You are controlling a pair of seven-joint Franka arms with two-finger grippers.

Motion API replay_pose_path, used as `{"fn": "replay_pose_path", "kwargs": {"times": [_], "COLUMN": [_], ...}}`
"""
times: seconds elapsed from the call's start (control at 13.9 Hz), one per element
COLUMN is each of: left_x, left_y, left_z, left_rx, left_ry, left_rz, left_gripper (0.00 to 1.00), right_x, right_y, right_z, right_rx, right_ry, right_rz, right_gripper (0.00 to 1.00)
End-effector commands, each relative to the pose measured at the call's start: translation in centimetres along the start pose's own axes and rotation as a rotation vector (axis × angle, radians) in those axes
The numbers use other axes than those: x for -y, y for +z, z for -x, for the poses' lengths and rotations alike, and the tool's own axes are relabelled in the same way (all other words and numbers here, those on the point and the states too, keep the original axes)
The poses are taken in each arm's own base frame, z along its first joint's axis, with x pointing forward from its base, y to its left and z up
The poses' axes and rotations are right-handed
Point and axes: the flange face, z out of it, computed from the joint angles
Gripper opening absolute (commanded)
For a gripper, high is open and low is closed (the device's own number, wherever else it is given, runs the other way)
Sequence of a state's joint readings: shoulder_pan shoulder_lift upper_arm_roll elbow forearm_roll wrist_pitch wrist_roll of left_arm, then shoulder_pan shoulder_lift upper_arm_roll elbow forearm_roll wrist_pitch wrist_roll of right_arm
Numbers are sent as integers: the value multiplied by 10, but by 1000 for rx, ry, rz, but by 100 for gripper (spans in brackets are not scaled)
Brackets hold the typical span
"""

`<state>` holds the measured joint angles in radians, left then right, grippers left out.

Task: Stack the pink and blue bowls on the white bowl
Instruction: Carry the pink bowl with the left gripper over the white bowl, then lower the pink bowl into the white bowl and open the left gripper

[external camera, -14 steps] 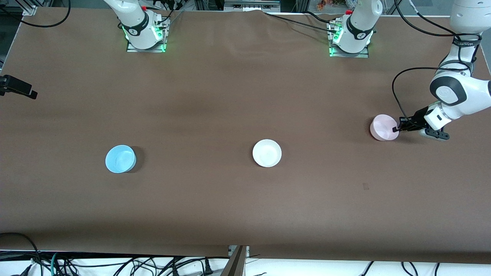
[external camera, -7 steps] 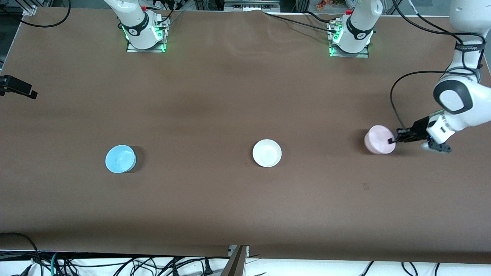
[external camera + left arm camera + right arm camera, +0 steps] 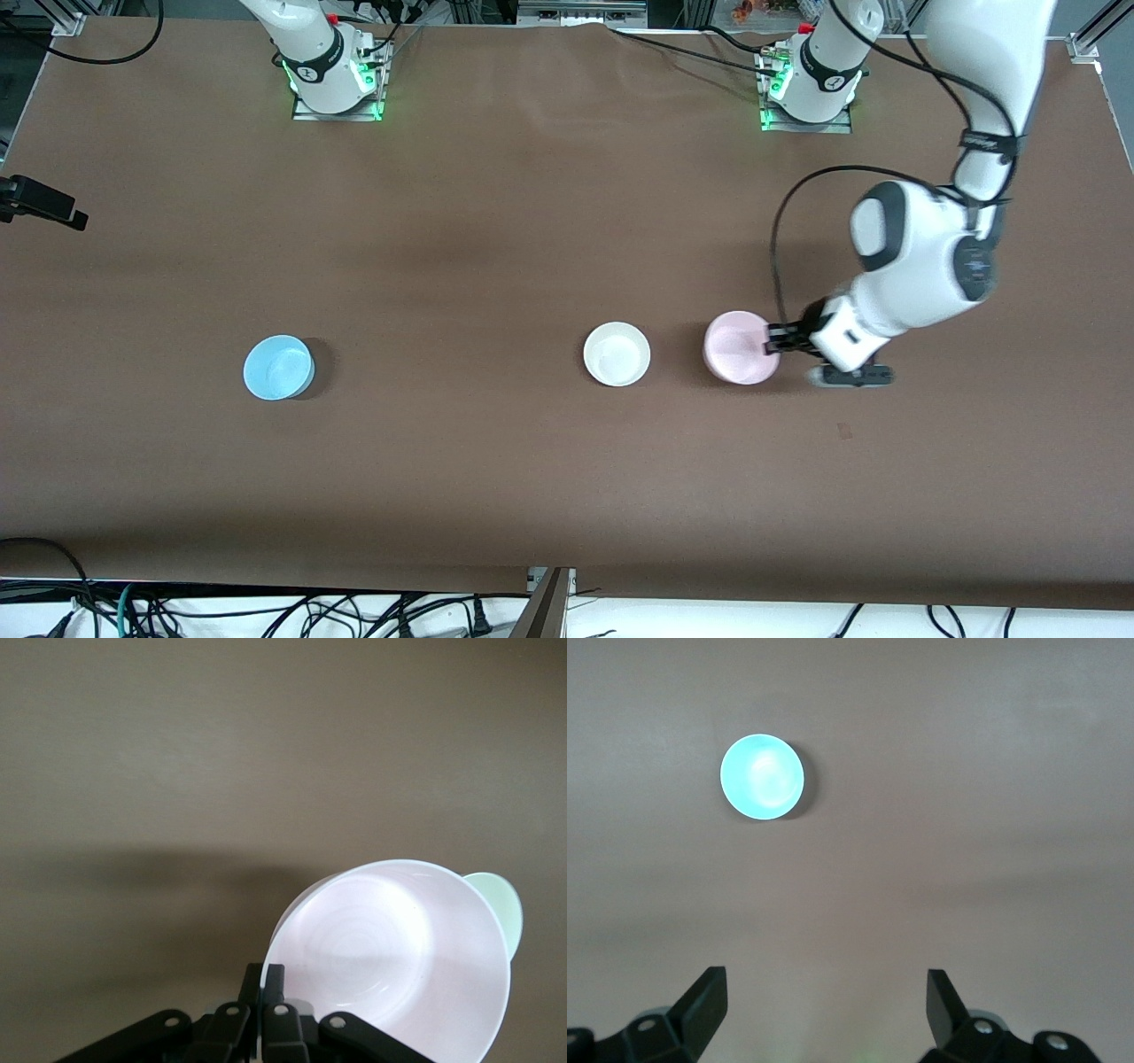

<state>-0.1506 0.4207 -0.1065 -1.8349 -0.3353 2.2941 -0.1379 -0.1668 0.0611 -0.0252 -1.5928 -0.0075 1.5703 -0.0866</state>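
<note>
My left gripper (image 3: 772,339) is shut on the rim of the pale pink bowl (image 3: 738,347) and holds it tilted over the table, just beside the white bowl (image 3: 617,354) toward the left arm's end. In the left wrist view the fingers (image 3: 275,979) pinch the pink bowl (image 3: 399,966) by its rim, and an edge of the white bowl (image 3: 498,902) peeks out past it. The blue bowl (image 3: 278,367) rests on the table toward the right arm's end. My right gripper (image 3: 828,1001) hangs open and empty high over the table, with the blue bowl (image 3: 762,777) well below it.
The brown table (image 3: 496,221) carries the two arm bases (image 3: 335,80) (image 3: 808,89) along its edge farthest from the front camera. A black device (image 3: 42,202) sticks in at the right arm's end. Cables (image 3: 266,611) lie below the nearest edge.
My left gripper has carried the pink bowl from the left arm's end of the table to just beside the white bowl. The white and blue bowls have not moved.
</note>
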Motion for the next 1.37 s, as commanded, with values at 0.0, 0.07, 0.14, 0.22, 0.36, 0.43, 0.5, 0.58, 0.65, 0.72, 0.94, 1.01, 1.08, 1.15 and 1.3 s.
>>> {"fn": "replay_pose_path", "kwargs": {"times": [0.0, 0.07, 0.14, 0.22, 0.36, 0.43, 0.5, 0.58, 0.65, 0.72, 0.94, 1.01, 1.08, 1.15, 1.3], "left_x": [-53, -71, -90, -103, -126, -135, -146, -151, -152, -152, -150, -150, -149, -148, -150], "left_y": [31, 41, 51, 58, 72, 79, 89, 93, 98, 98, 102, 103, 104, 106, 112], "left_z": [-17, -17, -12, -9, 5, 9, 15, 17, 18, 19, 23, 25, 26, 27, 33], "left_rx": [-15, -17, -12, -7, 13, 1, -14, -22, -19, -26, -24, -19, -17, -13, 2], "left_ry": [-56, -76, -72, -76, -76, -85, -93, -97, -91, -74, -48, -41, -39, -39, -29], "left_rz": [-56, -63, -64, -61, -54, -42, -28, -20, -27, -39, -64, -66, -68, -71, -73], "left_gripper": [0, 0, 0, 0, 0, 0, 0, 0, 0, 0, 0, 0, 0, 0, 0], "right_x": [0, -1, -1, -1, -1, -1, -1, -1, -1, -1, -1, -1, -1, -1, -1], "right_y": [-4, -4, -4, -4, -4, -4, -4, -4, -4, -4, -4, -4, -4, -4, -4], "right_z": [-3, -2, -2, -2, -2, -2, -2, -2, -2, -2, -2, -2, -2, -2, -2], "right_rx": [5, 5, 5, 5, 5, 5, 5, 5, 5, 5, 5, 5, 5, 5, 5], "right_ry": [-6, -4, -4, -4, -4, -4, -4, -4, -4, -4, -4, -4, -4, -4, -4], "right_rz": [-6, -6, -6, -6, -6, -6, -6, -6, -6, -6, -6, -6, -6, -6, -6], "right_gripper": [99, 99, 99, 99, 99, 99, 99, 99, 99, 99, 99, 99, 99, 99, 99]}}
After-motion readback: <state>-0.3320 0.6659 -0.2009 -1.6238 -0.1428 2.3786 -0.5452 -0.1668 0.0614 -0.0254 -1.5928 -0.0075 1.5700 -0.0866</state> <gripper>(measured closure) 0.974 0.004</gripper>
